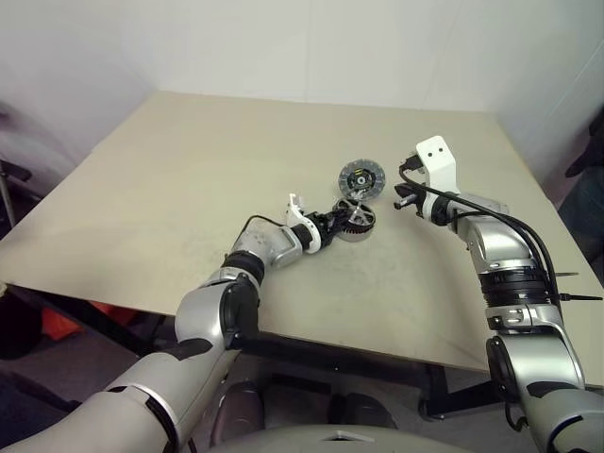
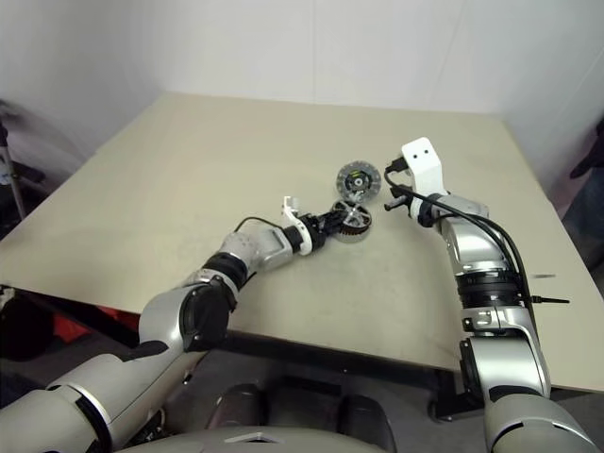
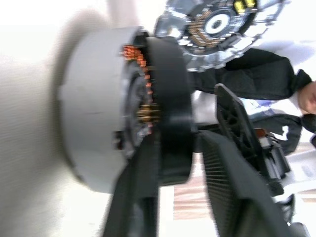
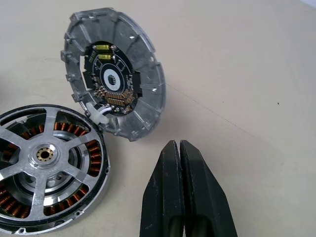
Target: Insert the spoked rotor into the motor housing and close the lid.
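The motor housing (image 4: 100,190), a silver ring with copper windings, lies flat on the table. The spoked rotor (image 4: 44,154) sits raised on it, shiny spokes facing up. The lid (image 4: 145,101) stands tilted on its edge just beyond the housing, its black centre with yellow marks facing my right gripper, and a small white piece touches the housing rim. My left gripper (image 1: 336,219) is level at the housing's (image 1: 360,226) near left side, fingers (image 3: 232,163) apart, one against the housing's rim (image 3: 170,108). My right gripper (image 4: 176,144) hovers shut and empty to the right of lid (image 1: 360,176) and housing.
All of this lies near the middle of a beige table (image 1: 189,170), with bare tabletop all round. The front edge runs close to me and the right edge lies beyond my right arm. White walls stand behind the table.
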